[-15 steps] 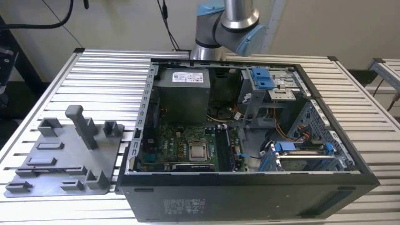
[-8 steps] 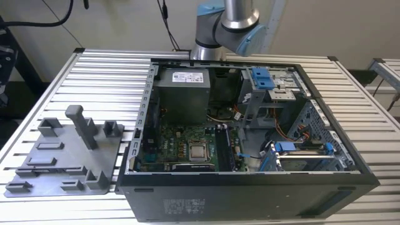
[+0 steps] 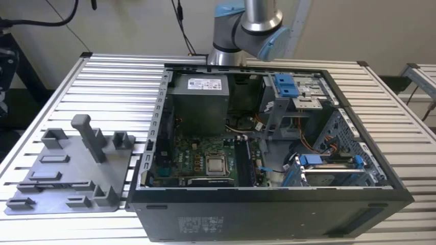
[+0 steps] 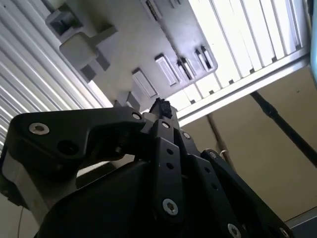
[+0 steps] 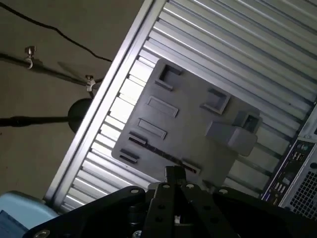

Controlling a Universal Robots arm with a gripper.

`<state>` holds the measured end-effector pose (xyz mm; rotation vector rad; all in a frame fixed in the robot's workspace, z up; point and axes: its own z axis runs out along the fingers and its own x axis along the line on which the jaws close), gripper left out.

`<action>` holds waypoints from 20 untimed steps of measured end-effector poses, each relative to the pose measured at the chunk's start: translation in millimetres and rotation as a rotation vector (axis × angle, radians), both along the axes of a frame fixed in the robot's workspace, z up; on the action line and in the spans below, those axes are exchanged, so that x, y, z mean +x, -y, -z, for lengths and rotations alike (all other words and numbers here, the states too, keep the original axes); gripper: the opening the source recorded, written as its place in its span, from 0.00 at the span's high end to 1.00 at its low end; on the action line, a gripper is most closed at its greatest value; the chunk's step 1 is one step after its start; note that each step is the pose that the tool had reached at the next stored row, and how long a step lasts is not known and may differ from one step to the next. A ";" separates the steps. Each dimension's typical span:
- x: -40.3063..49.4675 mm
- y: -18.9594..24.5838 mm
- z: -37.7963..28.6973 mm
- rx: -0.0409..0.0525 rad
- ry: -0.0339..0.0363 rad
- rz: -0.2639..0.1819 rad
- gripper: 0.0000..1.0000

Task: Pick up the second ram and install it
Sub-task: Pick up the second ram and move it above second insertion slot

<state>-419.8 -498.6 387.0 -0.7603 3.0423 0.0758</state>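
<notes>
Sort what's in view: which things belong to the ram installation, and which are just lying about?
Job in hand:
- thin dark strip in the plate's slot, probably the second ram
- gripper, jaws together, pointed at the plate
- grey fixture plate
- open computer case with its motherboard

Lying about:
- slatted table
- round-based stand on the floor
- second table at the exterior view's right

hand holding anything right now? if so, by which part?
Nothing, as far as shows: in both wrist views the hand has its tips shut together with nothing between them, above the grey fixture plate.
</notes>
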 end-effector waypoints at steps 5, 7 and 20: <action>0.0 0.0 -0.1 -0.0001 -0.0001 -0.072 0.89; 0.0 -0.1 -0.1 -0.0001 -0.0001 -0.102 0.89; 0.0 -1.2 -0.1 -0.0004 -0.0002 -0.291 0.89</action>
